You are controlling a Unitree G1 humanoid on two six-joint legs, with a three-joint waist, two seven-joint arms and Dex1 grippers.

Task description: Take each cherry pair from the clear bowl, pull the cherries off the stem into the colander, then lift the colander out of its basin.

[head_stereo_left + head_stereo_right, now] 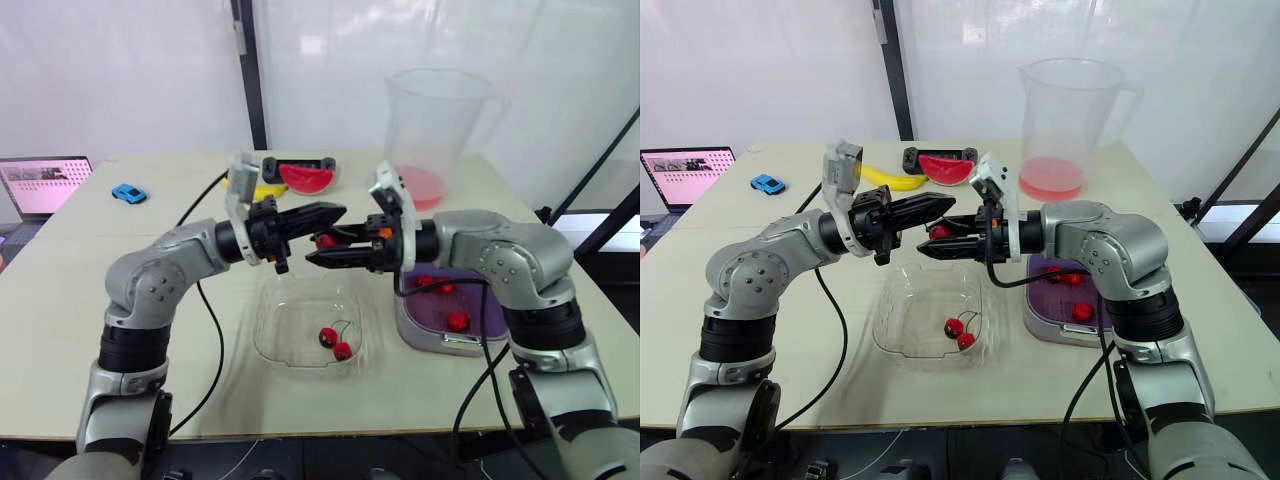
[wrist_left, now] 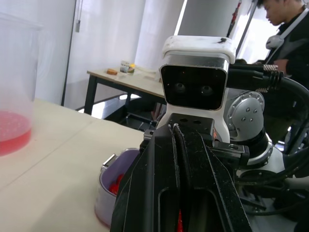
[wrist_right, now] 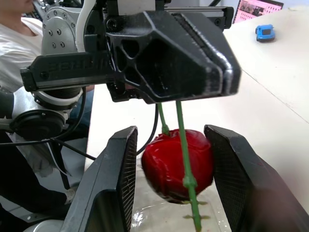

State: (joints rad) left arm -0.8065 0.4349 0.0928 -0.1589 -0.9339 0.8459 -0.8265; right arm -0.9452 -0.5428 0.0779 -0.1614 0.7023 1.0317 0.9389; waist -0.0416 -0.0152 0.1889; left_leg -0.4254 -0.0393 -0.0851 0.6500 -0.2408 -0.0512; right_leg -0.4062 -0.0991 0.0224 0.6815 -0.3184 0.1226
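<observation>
Clear bowl (image 1: 275, 345): we count one cherry pair (image 1: 335, 342) left. Colander (image 1: 490, 300): some cherries (image 1: 457, 321) in, unlifted. Left claw (image 1: 338, 211) pinches a stem (image 3: 179, 125); right claw (image 1: 322, 247) gapes around its cherry (image 3: 169, 169).

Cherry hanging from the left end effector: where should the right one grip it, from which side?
Across the round body of the cherry, not the stem. The left end effector pinches the stem's top, so the fruit hangs free; the right end effector, open, flanks it from the robot's right. Closing there looks best.
</observation>
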